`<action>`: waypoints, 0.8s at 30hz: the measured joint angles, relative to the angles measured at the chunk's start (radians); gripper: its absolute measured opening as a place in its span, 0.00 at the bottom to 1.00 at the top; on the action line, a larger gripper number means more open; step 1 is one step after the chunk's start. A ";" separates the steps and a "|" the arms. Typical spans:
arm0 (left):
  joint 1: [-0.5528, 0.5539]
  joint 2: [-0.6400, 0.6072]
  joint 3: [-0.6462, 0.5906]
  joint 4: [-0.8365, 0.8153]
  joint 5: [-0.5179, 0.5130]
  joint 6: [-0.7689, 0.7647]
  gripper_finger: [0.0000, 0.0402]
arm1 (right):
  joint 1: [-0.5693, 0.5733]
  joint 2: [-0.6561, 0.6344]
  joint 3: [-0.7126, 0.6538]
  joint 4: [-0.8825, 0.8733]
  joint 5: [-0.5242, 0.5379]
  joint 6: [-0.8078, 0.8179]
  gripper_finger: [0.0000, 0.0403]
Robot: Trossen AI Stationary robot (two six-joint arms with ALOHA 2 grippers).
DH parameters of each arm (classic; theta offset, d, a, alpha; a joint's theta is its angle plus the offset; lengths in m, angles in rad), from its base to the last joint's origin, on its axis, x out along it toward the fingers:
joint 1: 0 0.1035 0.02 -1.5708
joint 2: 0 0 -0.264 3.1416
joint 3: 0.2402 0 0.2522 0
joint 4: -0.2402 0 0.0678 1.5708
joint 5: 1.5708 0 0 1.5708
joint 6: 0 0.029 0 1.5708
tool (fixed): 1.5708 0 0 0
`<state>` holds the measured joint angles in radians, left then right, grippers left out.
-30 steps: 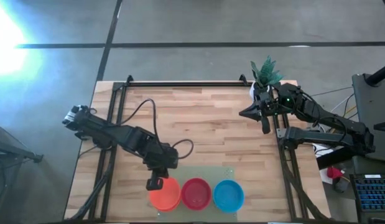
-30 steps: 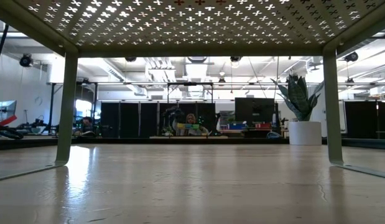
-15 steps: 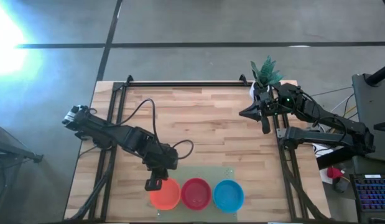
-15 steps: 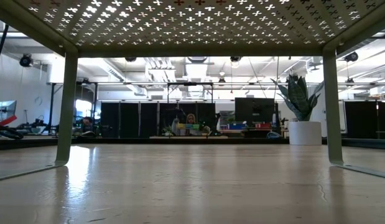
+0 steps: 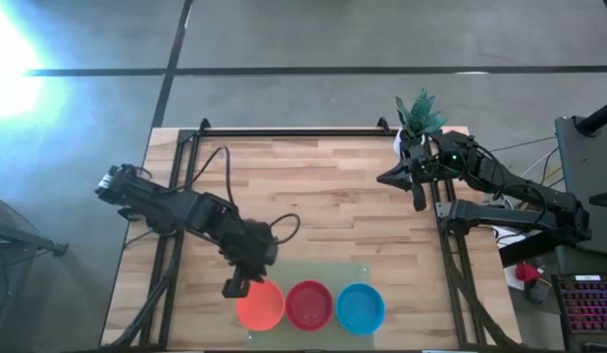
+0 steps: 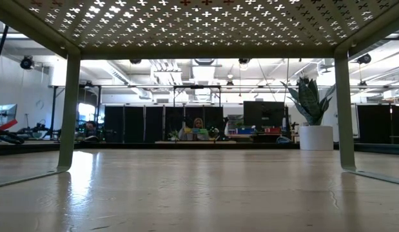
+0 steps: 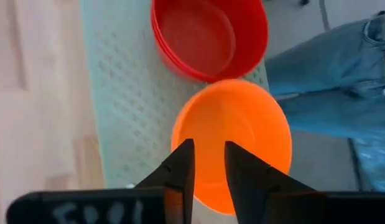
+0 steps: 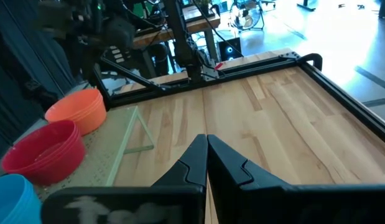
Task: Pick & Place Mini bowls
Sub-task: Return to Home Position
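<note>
The mini bowls appear to be all sitting as an orange stack (image 5: pixel 261 305), red stack (image 5: pixel 309 305) and blue stack (image 5: pixel 360 307) on the shelf (image 5: pixel 354 272), so only homing is remaining: the left gripper (image 5: pixel 236 288) is hovering slightly parted and empty at the orange stack's edge, and the right gripper (image 8: pixel 207 140) is waiting pressed together at the table's far corner.

left gripper (image 7: pixel 209 144): fingers slightly apart; right gripper (image 8: pixel 207 138): fingers closed

floor (image 5: pixel 332 39): grey concrete, dark seam lines | light: bright glare (image 5: pixel 7 59) on floor, left side | far wall: dark panels (image 6: pixel 141 124) | ceiling (image 6: pixel 205 64): pipes, strip lights | bench (image 5: pixel 323 186): pale wood planks
</note>
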<state>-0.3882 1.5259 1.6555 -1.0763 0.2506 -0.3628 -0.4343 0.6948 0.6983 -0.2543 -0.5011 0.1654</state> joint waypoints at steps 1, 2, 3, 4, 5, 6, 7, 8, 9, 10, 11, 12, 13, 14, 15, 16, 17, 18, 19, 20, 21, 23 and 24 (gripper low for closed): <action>0.000 -0.005 0.008 -0.001 -0.024 0.016 0.19 | 0.000 -0.001 0.000 0.000 0.000 0.000 0.02; 0.000 -0.012 0.018 -0.001 -0.053 0.037 0.18 | 0.000 -0.001 0.000 0.000 -0.001 0.000 0.02; 0.000 -0.019 0.027 -0.001 -0.091 0.066 0.16 | 0.000 -0.002 0.000 0.000 -0.002 0.000 0.02; 0.000 -0.029 0.035 0.000 -0.128 0.092 0.13 | 0.000 -0.004 0.000 0.000 -0.002 0.000 0.02; 0.002 -0.038 0.043 0.000 -0.162 0.115 0.11 | 0.000 -0.008 0.000 0.000 -0.002 0.000 0.02; 0.007 -0.048 0.050 0.003 -0.197 0.134 0.08 | 0.000 -0.014 0.000 0.001 -0.004 -0.002 0.02; 0.011 -0.059 0.056 0.004 -0.227 0.152 0.05 | 0.000 -0.022 0.000 0.002 -0.006 -0.003 0.02; 0.017 -0.072 0.060 0.004 -0.253 0.164 0.03 | 0.000 -0.031 0.000 0.002 -0.008 -0.005 0.02; 0.025 -0.083 0.064 0.006 -0.277 0.175 0.01 | 0.000 -0.042 0.000 0.003 -0.008 -0.007 0.02; 0.034 -0.099 0.067 0.012 -0.299 0.186 0.01 | 0.000 -0.053 0.000 0.003 -0.008 -0.007 0.02; 0.040 -0.115 0.067 0.015 -0.320 0.197 0.01 | 0.000 -0.066 0.000 0.003 -0.008 -0.007 0.02; 0.048 -0.133 0.064 0.021 -0.345 0.208 0.01 | 0.000 -0.080 0.000 0.003 -0.008 -0.007 0.02; 0.056 -0.151 0.060 0.031 -0.375 0.220 0.01 | 0.000 -0.093 0.000 0.003 -0.008 -0.008 0.02; 0.063 -0.167 0.059 0.035 -0.408 0.234 0.00 | 0.000 -0.108 0.000 0.003 -0.008 -0.009 0.02; 0.069 -0.184 0.059 0.037 -0.443 0.246 0.00 | 0.000 -0.121 0.000 0.003 -0.008 -0.013 0.02; 0.076 -0.199 0.058 0.042 -0.483 0.260 0.00 | 0.000 -0.133 0.000 0.003 -0.007 -0.021 0.02; 0.083 -0.215 0.056 0.050 -0.522 0.273 0.00 | 0.000 -0.146 0.000 0.003 -0.003 -0.037 0.02; 0.090 -0.232 0.053 0.061 -0.555 0.288 0.00 | 0.000 -0.161 0.000 0.002 0.002 -0.051 0.02; 0.097 -0.250 0.049 0.074 -0.580 0.302 0.00 | 0.000 -0.176 0.000 0.002 0.003 -0.066 0.02; 0.105 -0.269 0.044 0.086 -0.597 0.315 0.00 | 0.000 -0.194 0.000 0.003 0.003 -0.078 0.02; 0.114 -0.288 0.038 0.093 -0.611 0.325 0.00 | 0.000 -0.211 0.000 0.003 0.003 -0.090 0.02; 0.132 -0.327 0.023 0.107 -0.634 0.343 0.00 | 0.000 -0.250 0.000 0.002 0.004 -0.113 0.02; 0.142 -0.347 0.012 0.118 -0.648 0.349 0.00 | 0.000 -0.270 0.000 0.002 0.003 -0.125 0.02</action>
<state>-0.2461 1.1785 1.6674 -0.9585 -0.3977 -0.0137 -0.4343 0.4246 0.6983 -0.2522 -0.4976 0.0407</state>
